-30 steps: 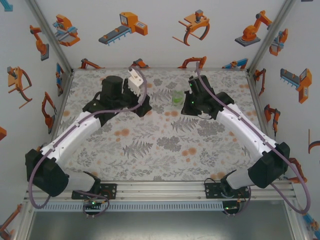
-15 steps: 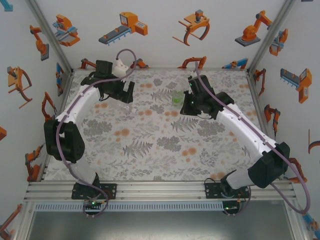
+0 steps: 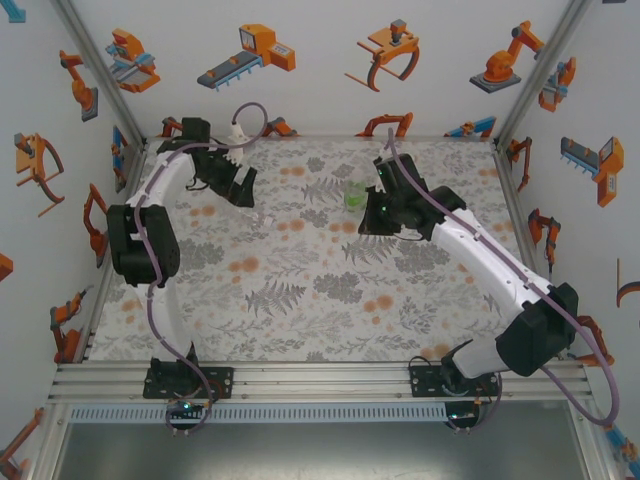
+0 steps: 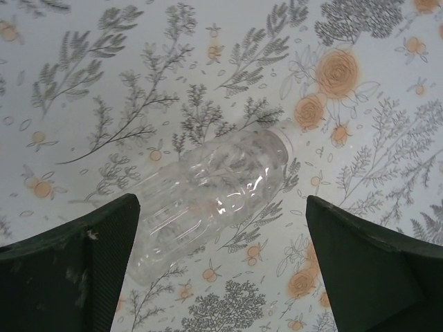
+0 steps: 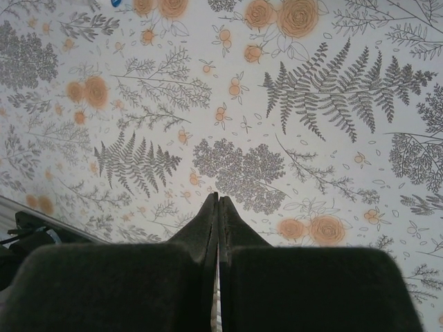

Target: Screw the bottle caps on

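Above the table (image 3: pixel 300 300), in the top external view, the left gripper (image 3: pixel 235 182) is hanging over the far left of the floral cloth, while the right gripper (image 3: pixel 375 215) is hovering just right of the green-tinted bottle (image 3: pixel 353 195), which is standing upright far of centre. No loose caps are showing clearly from up here. Turning to the left wrist view, the two dark fingers (image 4: pixel 69 270) are standing wide apart, released and gripping nothing, and the clear bottle (image 4: pixel 214 200) is lying on its side on the cloth beneath the gap, its neck pointing toward the upper right of that view. Whether a cap is sitting on that neck is hard to tell. Moving to the right wrist view, the fingers (image 5: pixel 204 225) are pressing tight together with nothing between them, over bare patterned cloth. The step in hand is probably picking up the fallen bottle. Doing it well is going to mean turning the wrist so the jaws are crossing the body squarely, descending mid-body clear of the neck, and closing gently, since thin round plastic is likely to roll or dent.
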Tool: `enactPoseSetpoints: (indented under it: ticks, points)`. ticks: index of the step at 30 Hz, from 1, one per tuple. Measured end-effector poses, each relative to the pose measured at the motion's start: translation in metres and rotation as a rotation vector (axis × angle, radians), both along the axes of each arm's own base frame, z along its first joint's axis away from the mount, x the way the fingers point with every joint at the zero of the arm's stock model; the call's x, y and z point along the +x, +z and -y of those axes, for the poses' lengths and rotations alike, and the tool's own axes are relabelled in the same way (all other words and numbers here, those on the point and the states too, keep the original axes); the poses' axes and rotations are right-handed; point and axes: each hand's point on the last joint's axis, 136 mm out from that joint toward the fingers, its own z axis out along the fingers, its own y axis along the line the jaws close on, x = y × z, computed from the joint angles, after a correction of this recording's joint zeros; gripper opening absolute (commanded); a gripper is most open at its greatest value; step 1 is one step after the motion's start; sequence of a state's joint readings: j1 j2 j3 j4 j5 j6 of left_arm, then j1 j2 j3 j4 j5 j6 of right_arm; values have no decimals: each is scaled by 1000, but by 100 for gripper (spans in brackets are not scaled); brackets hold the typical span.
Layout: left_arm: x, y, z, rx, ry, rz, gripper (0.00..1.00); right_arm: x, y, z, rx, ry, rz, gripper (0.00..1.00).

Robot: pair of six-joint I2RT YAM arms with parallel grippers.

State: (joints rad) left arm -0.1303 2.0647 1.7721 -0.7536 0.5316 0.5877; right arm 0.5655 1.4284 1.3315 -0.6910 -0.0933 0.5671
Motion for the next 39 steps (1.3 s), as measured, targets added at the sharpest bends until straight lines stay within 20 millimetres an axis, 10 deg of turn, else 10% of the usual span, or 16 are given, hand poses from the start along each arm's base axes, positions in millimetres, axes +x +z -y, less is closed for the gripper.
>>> enactPoseSetpoints:
  ticks: [20,30,39]
  points:
    - [-101,-56,-6,100,-54,-245,82,0,-8,-11,34,25,-35,0]
    - [-94,-65,-11,178,27,-200,74,2,-6,-14,56,27,-31,0]
    - [-89,-69,-16,222,51,-185,57,2,-4,-17,79,17,-36,22]
